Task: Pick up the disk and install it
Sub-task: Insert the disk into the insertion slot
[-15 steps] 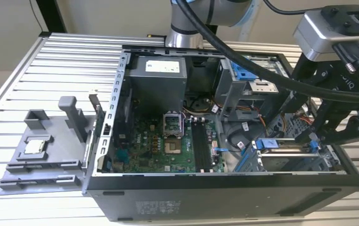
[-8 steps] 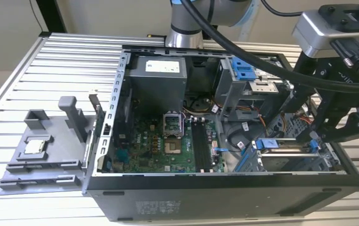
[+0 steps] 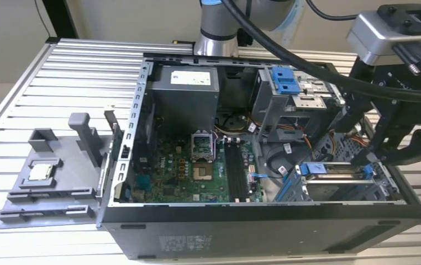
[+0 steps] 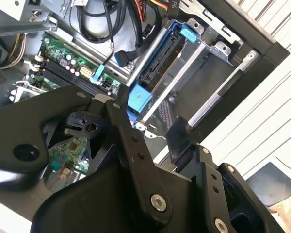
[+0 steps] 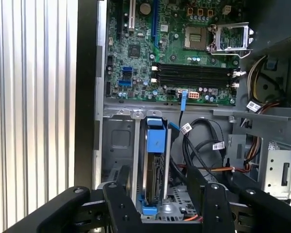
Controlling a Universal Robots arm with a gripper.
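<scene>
1. exterior view: the computer case (image 3: pixel 269 232) lies open on its side on the slatted table (image 3: pixel 63 72), which leaves its inside reachable from above. the gripper (image 3: pixel 376 157) hangs over the drive bay (image 3: pixel 343 190) at the exterior view's right end of the case. the disk (image 3: pixel 334 172) stands there on edge, blue carrier rail uppermost. well apart, at the exterior view's left, a grey tray (image 3: pixel 48 207) holds a processor chip (image 3: pixel 42 171).

2. first wrist view: the disk (image 5: pixel 155 145) sits upright between the bay's metal guides, just beside the motherboard (image 5: pixel 174 48). the pincer is spread wide, one of its fingers (image 5: pixel 120 204) on each side of the disk with a gap showing on both sides. i judge it has hold of nothing. the straddle looks aimed at the disk's flat faces.

3. second wrist view: the gripper (image 4: pixel 148 119) frames the blue tab end of the disk (image 4: pixel 155 63), which lies along the bay slot. whether it is fully seated cannot be told.
</scene>
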